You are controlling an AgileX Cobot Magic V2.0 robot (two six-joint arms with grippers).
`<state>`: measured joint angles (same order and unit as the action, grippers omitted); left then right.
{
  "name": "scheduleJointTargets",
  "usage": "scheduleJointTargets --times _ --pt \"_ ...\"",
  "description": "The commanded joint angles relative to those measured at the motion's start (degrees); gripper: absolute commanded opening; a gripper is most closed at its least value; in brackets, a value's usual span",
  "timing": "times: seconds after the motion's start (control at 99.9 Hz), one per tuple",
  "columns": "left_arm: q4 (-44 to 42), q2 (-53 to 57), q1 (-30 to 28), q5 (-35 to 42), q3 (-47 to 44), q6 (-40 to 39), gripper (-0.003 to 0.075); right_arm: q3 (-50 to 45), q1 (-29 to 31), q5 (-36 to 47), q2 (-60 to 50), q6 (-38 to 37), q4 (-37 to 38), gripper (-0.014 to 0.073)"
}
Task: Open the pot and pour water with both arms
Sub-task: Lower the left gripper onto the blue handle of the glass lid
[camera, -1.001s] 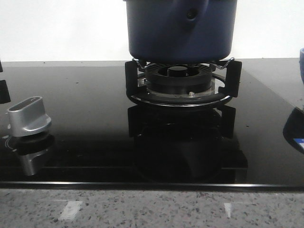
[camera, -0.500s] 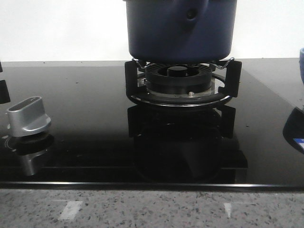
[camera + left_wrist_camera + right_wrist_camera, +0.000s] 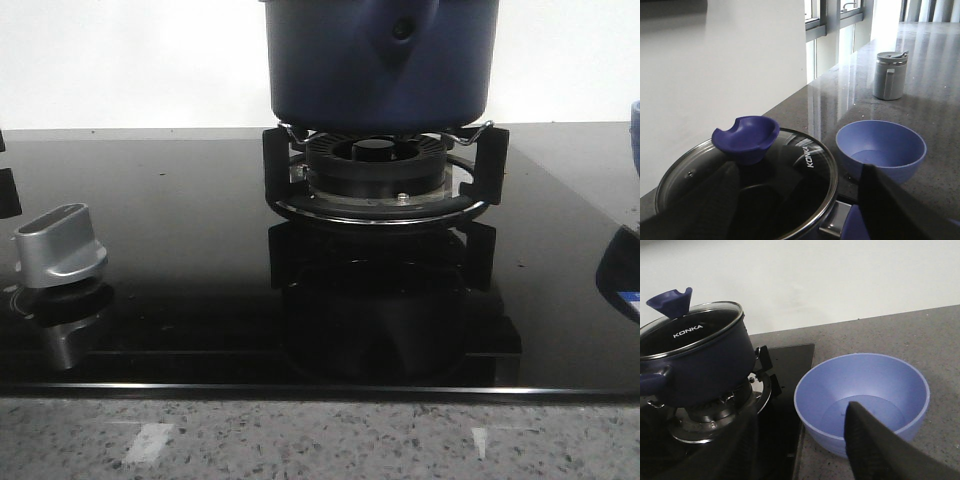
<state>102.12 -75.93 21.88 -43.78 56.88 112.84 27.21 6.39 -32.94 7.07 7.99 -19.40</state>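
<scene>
Nothing has shifted since the earlier frame. Your navy pot [image 3: 380,62] sits lidded on the burner grate [image 3: 385,175]; both grippers [image 3: 800,210] [image 3: 805,450] hover nearby, spread wide, holding nothing.

Plain white wall [image 3: 130,60] fills the upper frame ahead of me. Speckled grey stone counter [image 3: 320,440] along the bottom edge. Upper right of my left wrist view: windows [image 3: 832,12] with grey frames, daylight glaring off the countertop [image 3: 930,65].
</scene>
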Motion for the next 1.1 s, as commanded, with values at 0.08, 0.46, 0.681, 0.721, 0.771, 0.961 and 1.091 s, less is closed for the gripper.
scheduleJointTargets --times 0.08,0.46,0.681,0.721,0.771,0.961,1.091 --pt "5.2 -0.8 1.9 -0.5 4.4 -0.9 0.0442 1.8 0.3 4.2 1.1 0.6 -0.1 0.0356" --pt "4.9 -7.1 2.1 1.0 11.0 -1.1 0.0440 1.8 0.3 4.2 1.1 0.6 -0.1 0.0356" --pt "3.7 -10.6 2.1 0.8 15.3 -1.1 0.0440 1.8 0.3 4.2 1.1 0.6 -0.1 0.0356" --pt "3.7 -11.0 2.1 0.8 15.6 -1.1 0.0440 1.8 0.3 4.2 1.1 0.6 -0.1 0.0356" --pt "4.0 -11.3 2.1 0.8 15.7 -1.1 0.0440 1.8 0.3 4.2 1.1 0.6 -0.1 0.0356" --pt "3.7 -11.6 2.1 0.8 15.7 -1.1 0.0422 1.8 0.3 4.0 1.1 0.6 -0.1 0.0356" --pt "3.7 -11.6 2.2 0.8 15.7 -1.2 0.0359 1.8 0.3 4.0 1.1 0.6 -0.1 0.0356"
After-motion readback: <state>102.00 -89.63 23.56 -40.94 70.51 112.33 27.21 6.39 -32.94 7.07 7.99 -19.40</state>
